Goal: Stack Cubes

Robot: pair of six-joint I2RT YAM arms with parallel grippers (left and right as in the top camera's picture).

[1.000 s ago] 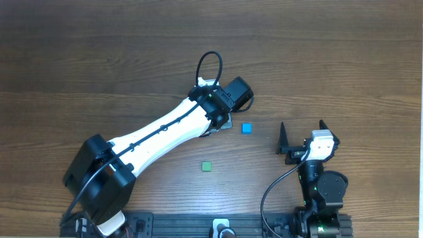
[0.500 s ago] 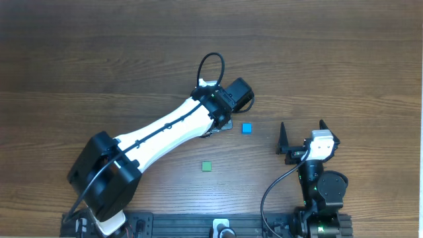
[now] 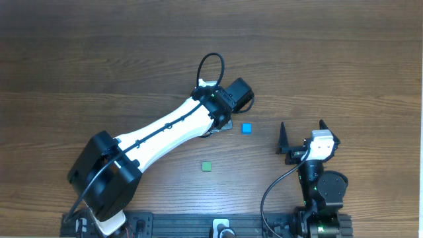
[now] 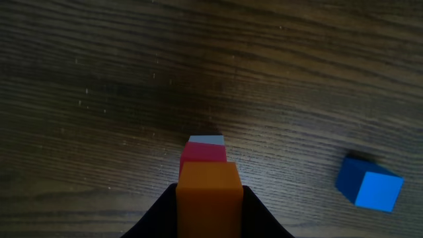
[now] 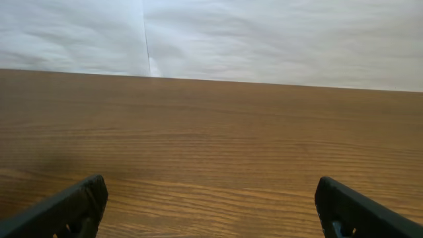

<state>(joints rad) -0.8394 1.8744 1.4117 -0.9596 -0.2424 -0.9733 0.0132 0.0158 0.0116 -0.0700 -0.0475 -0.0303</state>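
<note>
Orange cube [image 4: 209, 182] pinched in left gripper [image 4: 209, 206], directly over red cube [image 4: 203, 151]; we judged placing step underway. Next: release, lift straight. Blue cube [image 3: 246, 127] at stack's 3 o'clock; right gripper [image 3: 302, 124] spread.

Stretched out diagonally from the left base to mid-table [image 3: 99, 53], wrist tipped down, left claw [image 4: 209, 201] pinched tight on an orange cube [image 4: 209, 182]. Over on the right, tucked close to the base, right claw [image 3: 302, 125] spread wide, fingers well apart.
</note>
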